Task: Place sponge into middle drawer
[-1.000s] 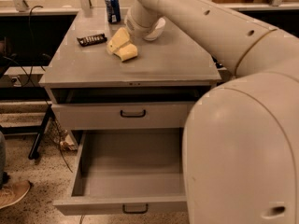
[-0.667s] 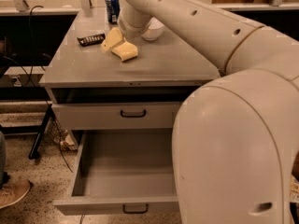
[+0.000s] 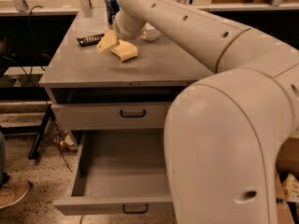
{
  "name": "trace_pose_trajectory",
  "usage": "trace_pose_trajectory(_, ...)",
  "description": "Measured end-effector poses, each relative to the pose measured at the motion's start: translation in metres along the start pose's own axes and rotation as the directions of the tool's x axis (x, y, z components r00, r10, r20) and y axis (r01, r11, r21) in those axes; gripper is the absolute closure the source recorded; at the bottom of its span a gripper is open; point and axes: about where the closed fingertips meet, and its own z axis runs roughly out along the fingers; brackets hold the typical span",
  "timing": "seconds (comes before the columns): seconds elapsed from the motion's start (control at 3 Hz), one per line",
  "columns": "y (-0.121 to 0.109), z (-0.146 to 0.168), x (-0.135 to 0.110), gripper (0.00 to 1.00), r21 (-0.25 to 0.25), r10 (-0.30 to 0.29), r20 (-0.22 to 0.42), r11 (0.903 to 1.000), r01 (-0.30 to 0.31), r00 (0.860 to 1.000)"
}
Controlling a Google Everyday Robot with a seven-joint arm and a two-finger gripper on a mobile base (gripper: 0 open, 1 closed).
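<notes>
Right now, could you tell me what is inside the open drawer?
The drawer shows only bare grey floor; the arm hides its right side. The sponge lies on the cabinet top, by the gripper.

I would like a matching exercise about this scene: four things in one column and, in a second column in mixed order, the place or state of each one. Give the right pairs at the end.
Things:
1. pale yellow foam sponge
2. blue metal can
3. wide, deep grey middle drawer
4. shallow grey drawer front with a black handle

Places or states:
A. shut
B. at the back edge of the grey cabinet top
C. pulled open
D. on the cabinet top, next to the cream-yellow gripper, which is low over that top

Pairs: 1-D, 2-B, 3-C, 4-A.
</notes>
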Motion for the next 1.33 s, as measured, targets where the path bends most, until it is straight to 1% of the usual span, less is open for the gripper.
trace_pose_trajectory(0.33, 0.001, 0.013, 0.005, 0.00, -0.035, 0.035, -0.001, 0.9988, -0.035, 0.999)
trace_pose_trajectory(0.67, -0.001, 0.026, 0.014, 0.16, -0.074, 0.061, -0.004, 0.9954, -0.062, 0.998)
trace_pose_trajectory(1.0, -0.005, 0.032, 0.024, 0.40, -0.091, 0.075, -0.013, 0.9929, -0.076, 0.997)
trace_pose_trajectory(1.33, -0.007, 0.030, 0.028, 0.63, -0.141, 0.076, -0.002, 0.9872, -0.075, 0.997)
